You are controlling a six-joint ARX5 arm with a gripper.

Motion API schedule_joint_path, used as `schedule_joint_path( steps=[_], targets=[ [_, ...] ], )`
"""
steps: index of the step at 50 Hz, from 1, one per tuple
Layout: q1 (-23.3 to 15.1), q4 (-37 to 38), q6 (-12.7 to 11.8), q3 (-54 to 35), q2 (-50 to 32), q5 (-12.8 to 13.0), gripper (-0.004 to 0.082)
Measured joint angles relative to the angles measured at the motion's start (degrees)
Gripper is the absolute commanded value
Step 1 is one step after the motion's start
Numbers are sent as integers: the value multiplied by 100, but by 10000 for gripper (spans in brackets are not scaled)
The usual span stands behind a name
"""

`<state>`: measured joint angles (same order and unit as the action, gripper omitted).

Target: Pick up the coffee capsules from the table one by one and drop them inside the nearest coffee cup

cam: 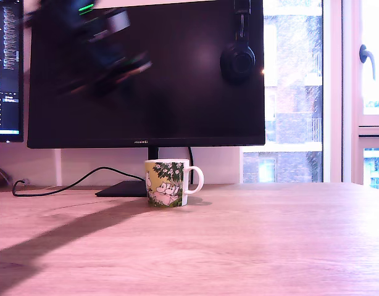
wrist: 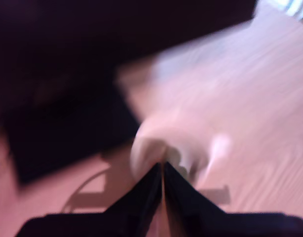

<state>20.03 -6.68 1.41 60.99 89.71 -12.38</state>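
Note:
The white mug (cam: 168, 182) with the green leafy print stands upright on the wooden table (cam: 251, 246), its handle toward the exterior view's right. My arm (cam: 100, 43) is a motion-blurred dark shape high at the exterior view's upper left, in front of the monitor. In the wrist view my gripper (wrist: 163, 169) has its two dark fingers pressed together, shut, with nothing visible between them. The blurred mug (wrist: 154, 145) shows just beyond the fingertips. No coffee capsule is in view in either frame.
A large dark monitor (cam: 177, 92) on a stand (cam: 124, 188) rises right behind the mug, with a black cable (cam: 60, 188) trailing to the exterior view's left. Headphones (cam: 237, 60) hang on the monitor. A second screen (cam: 5, 68) sits at the far left.

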Motion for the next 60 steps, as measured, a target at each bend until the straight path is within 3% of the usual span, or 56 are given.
schedule_joint_path(
  steps=[6, 7, 10, 23, 37, 42, 60],
  targets=[
    [-280, 535, -111, -835, -566, 0, -19],
    [-334, 612, -258, -968, -675, 0, -19],
    [-490, 866, -365, -1353, -1001, 0, -19],
    [-1021, 1585, -599, -2970, -2398, 96, -19],
    [-1377, 1639, -702, -3866, -3716, 136, -19],
    [-1471, 1624, -844, -4079, -4120, 131, -19],
    [-1530, 802, -1010, -4280, -5536, 92, -19]
  ],
)
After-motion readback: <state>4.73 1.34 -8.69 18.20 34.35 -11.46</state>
